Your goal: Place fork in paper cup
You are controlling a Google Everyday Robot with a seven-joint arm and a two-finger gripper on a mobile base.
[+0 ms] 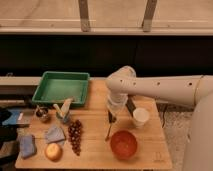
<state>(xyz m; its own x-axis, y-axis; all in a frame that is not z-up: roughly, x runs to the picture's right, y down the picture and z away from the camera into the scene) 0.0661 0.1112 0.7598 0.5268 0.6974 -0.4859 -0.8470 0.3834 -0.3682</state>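
My gripper (110, 118) points down over the middle of the wooden table (95, 155) and is shut on the upper end of the slim silvery fork (107, 131). The fork hangs steeply, with its lower tip close to the table, just left of the orange bowl (123, 144). The small white paper cup (141, 116) stands upright to the right of the gripper, a short gap away, behind the orange bowl. My arm's elbow (120, 82) hides the area behind the cup.
A green tray (62, 87) sits at the back left. In front of it are a holder with utensils (63, 112) and a small metal bowl (42, 114). Grapes (75, 135), a blue cloth (55, 134), a blue sponge (27, 145) and an apple (52, 151) lie at the front left.
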